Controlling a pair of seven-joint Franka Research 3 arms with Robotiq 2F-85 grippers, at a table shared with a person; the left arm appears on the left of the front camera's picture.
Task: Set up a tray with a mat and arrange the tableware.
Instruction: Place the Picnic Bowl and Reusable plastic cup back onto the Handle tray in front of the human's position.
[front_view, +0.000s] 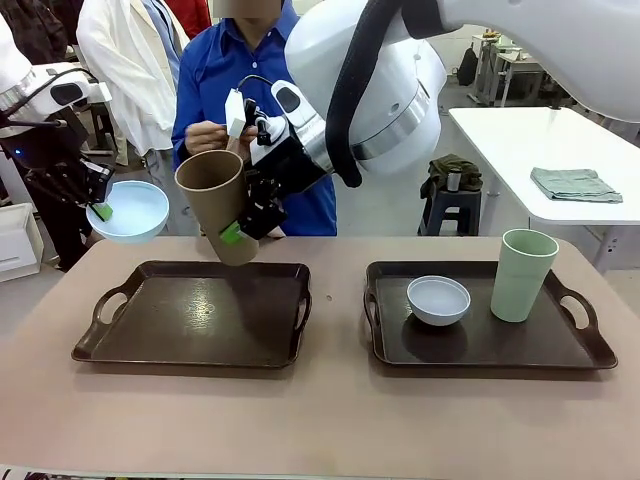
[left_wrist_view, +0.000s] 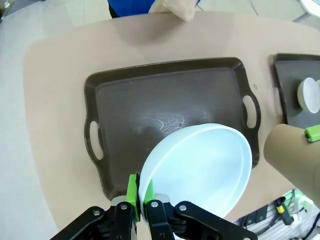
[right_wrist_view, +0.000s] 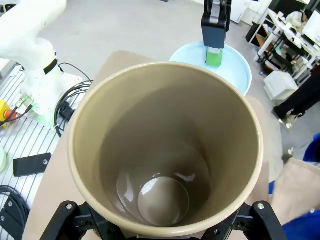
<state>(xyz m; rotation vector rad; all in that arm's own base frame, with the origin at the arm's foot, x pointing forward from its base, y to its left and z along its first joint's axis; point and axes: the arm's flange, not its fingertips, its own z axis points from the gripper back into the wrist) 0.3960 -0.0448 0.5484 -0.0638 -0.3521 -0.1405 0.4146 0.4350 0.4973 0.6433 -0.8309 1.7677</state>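
My left gripper (front_view: 100, 211) is shut on the rim of the pale blue bowl (front_view: 128, 210), holding it in the air left of the empty left tray (front_view: 190, 310). In the left wrist view the bowl (left_wrist_view: 200, 170) hangs over that tray's near corner (left_wrist_view: 165, 100). My right gripper (front_view: 245, 225) is shut on the brown cup (front_view: 215, 205), tilted above the left tray's far edge. The right wrist view looks into the cup (right_wrist_view: 165, 150). The white bowl (front_view: 438, 298) and the pale green cup (front_view: 523, 275) stand on the right tray (front_view: 480, 345). A tan sheet (left_wrist_view: 177, 7), perhaps the mat, is with the person.
A person in a blue shirt (front_view: 215, 70) stands at the far side, behind the left tray, hands close to my right wrist. Another white table (front_view: 540, 150) with a folded grey cloth (front_view: 575, 183) stands at the back right.
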